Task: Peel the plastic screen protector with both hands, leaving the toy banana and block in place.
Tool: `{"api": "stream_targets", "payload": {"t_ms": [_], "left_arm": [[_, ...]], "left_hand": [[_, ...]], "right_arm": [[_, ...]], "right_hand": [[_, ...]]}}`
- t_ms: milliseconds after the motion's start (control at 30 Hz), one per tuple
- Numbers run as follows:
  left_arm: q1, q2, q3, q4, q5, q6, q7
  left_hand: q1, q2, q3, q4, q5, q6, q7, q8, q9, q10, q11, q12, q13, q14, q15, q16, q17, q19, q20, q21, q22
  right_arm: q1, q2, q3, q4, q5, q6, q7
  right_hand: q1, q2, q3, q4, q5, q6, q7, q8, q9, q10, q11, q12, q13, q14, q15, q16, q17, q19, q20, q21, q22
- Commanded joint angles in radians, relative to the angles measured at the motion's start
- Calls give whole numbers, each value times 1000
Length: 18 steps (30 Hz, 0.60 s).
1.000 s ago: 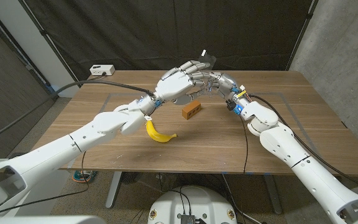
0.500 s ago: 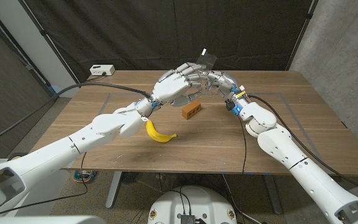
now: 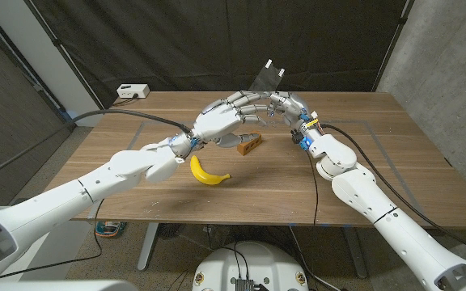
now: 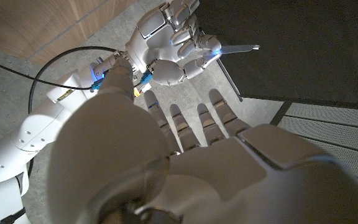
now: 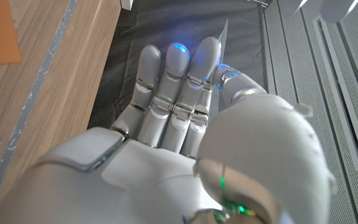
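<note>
On the wooden bench (image 3: 362,174), nearest the robot, the toy banana (image 3: 207,172) lay on its side with its curve toward the front edge. Just beyond it and slightly to the right sat the orange block (image 3: 249,143), apart from the banana. Above the block both hands met in the air. The left hand (image 3: 221,119) reached in from the left with its fingers extended toward the right hand (image 3: 285,107). In the head view the left fingertips reached the right hand's fingers, but whether the left hand gripped anything I could not tell. The right hand held the plastic screen protector (image 3: 267,78) at its lower edge, the clear sheet standing up and tilted above the fingers, off the bench and against the dark curtain (image 3: 217,40). The left wrist view showed the right hand (image 4: 169,40) pinching the thin sheet (image 4: 238,48) edge-on. At the bench's far left corner sat a small white box (image 3: 133,91).
</note>
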Motion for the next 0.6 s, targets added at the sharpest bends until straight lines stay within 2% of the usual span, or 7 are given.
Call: {"api": "stream_targets", "payload": {"t_ms": [33, 300, 600], "left_arm": [[54, 63, -32, -24, 29, -19, 46], [91, 84, -52, -17, 39, -1, 121], [153, 102, -91, -18, -33, 72, 99]], "left_hand": [[-25, -3, -24, 7, 14, -98, 0, -66, 2, -81, 3, -10, -23, -34, -60, -6, -8, -15, 17, -14, 4], [-45, -3, -41, 17, 21, -141, 0, -96, 3, -106, 2, -4, -39, -45, -57, -4, -13, -22, 17, -22, 4], [-90, 8, -62, 44, 29, -155, 0, -112, 7, -79, 2, 14, -53, -18, -73, 10, -14, -13, 5, -24, 5]], "right_arm": [[-1, 5, -33, -19, -35, 16, -49], [-2, 9, -52, -33, -66, 18, -99], [-4, 8, -69, -53, -79, 7, -137]], "right_hand": [[20, 13, 12, -19, 6, 47, 18, 0, 4, 0, -5, -1, 5, 63, -61, -2, 3, -3, -142, 2, 3], [21, 14, 11, -18, 7, 47, 21, -2, 7, 0, -6, -3, 5, 65, -61, -7, 6, -5, -142, 0, 1], [22, 14, 10, -19, 8, 48, 18, -4, 8, 2, -6, -4, 7, 63, -61, -12, 11, -8, -141, 0, -1]]}}
